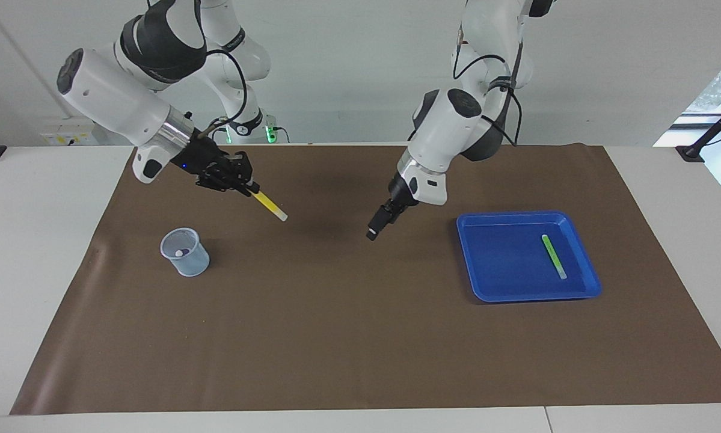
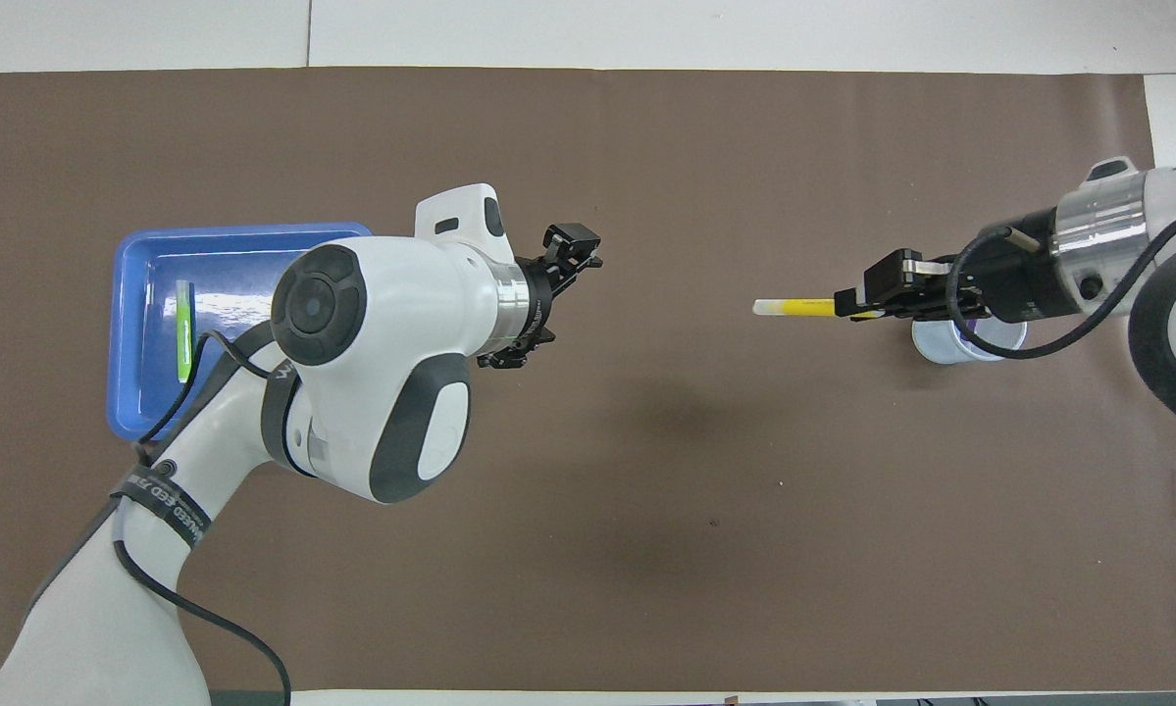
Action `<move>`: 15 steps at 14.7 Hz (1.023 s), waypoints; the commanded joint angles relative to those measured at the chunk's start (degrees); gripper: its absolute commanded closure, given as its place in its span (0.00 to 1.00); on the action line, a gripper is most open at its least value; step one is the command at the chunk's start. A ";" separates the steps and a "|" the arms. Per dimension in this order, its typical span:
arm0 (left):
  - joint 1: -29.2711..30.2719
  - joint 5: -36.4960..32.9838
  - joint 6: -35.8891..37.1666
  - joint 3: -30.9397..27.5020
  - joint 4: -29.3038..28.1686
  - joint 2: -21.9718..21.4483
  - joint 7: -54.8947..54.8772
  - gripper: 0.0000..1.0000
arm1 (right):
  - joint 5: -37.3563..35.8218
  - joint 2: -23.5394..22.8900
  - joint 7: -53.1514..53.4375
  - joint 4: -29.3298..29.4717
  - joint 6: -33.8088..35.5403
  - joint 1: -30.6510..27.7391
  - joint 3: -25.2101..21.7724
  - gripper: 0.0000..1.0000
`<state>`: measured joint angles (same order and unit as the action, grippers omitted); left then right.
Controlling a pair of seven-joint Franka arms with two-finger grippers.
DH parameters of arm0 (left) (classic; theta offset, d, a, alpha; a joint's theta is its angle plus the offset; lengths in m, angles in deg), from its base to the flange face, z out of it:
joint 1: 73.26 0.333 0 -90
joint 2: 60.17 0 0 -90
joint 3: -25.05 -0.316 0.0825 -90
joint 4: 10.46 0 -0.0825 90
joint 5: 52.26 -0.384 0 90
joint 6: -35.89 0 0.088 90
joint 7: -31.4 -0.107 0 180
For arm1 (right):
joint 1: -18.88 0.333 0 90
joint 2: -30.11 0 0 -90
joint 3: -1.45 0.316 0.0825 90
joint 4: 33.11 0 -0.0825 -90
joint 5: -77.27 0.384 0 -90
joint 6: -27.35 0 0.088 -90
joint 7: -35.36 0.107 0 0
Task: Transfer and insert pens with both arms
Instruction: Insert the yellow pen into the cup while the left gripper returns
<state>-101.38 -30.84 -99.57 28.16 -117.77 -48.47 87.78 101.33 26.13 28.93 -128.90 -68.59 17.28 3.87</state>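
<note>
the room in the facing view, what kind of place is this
Probably a robotics lab: two white arms stand at a white table under a brown mat, with only test props out, a clear cup and a blue tray.

One pen (image 1: 554,256) lies in the tray (image 1: 486,288) toward the left arm's end; cup (image 1: 185,252) toward the right arm's.

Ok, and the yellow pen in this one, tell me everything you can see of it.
The yellow pen is a thin marker with a bright yellow barrel and a pale translucent end. It looks like plastic. The right gripper is shut on its yellow end, so it hangs in the air over the brown mat, tilted with the pale end lowest and pointing toward the middle of the table. Only the gripper's fingers touch it. It is up beside the clear cup, not yet in it.
</note>
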 commanded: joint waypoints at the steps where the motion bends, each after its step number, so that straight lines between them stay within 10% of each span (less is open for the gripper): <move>1: 6.66 -0.76 1.78 0.40 -6.40 -3.78 -18.16 0.00 | -13.81 -4.73 -10.93 8.87 6.10 -0.42 0.39 1.00; 7: 20.64 -10.08 1.96 0.40 -11.07 -4.49 -43.95 0.00 | -34.06 -2.02 -29.67 0.12 -2.20 -1.73 0.30 1.00; 15: 33.84 -23.08 -0.14 0.40 -13.45 0.60 -64.11 0.00 | -34.61 3.01 -33.47 -18.11 -19.90 -4.37 0.30 1.00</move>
<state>-68.73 -51.17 -98.20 27.86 -130.85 -49.60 25.47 67.74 26.82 -3.11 -143.55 -86.35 14.14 3.74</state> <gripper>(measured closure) 0.000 0.811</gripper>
